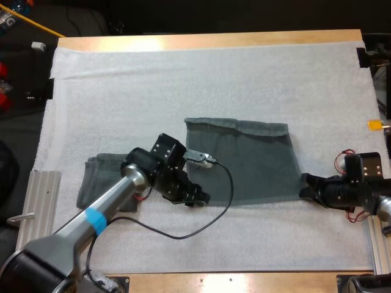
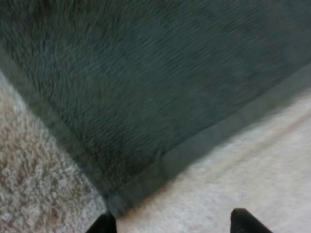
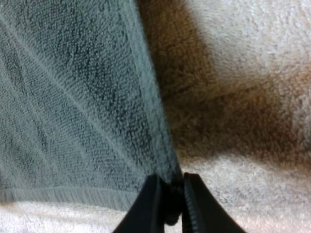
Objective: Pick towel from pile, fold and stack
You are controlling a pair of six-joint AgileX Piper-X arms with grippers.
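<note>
right wrist view: right jaws pinch towel [image 3: 73, 97] | high view: folded stack [image 1: 98, 174]

Wooden desk [image 1: 214, 40] covered by white mat [image 1: 183, 79]; ribbed metal rail [image 1: 38, 207] at near left; dark beyond far side.

silver left arm [image 1: 113, 201] w/ blue band [image 1: 95, 220], black fingers [image 1: 197, 198].

Far mat [image 1: 201, 79] open; spread towel [image 1: 244, 165] covers middle; folded stack [image 1: 101, 174] blocks near left.
</note>
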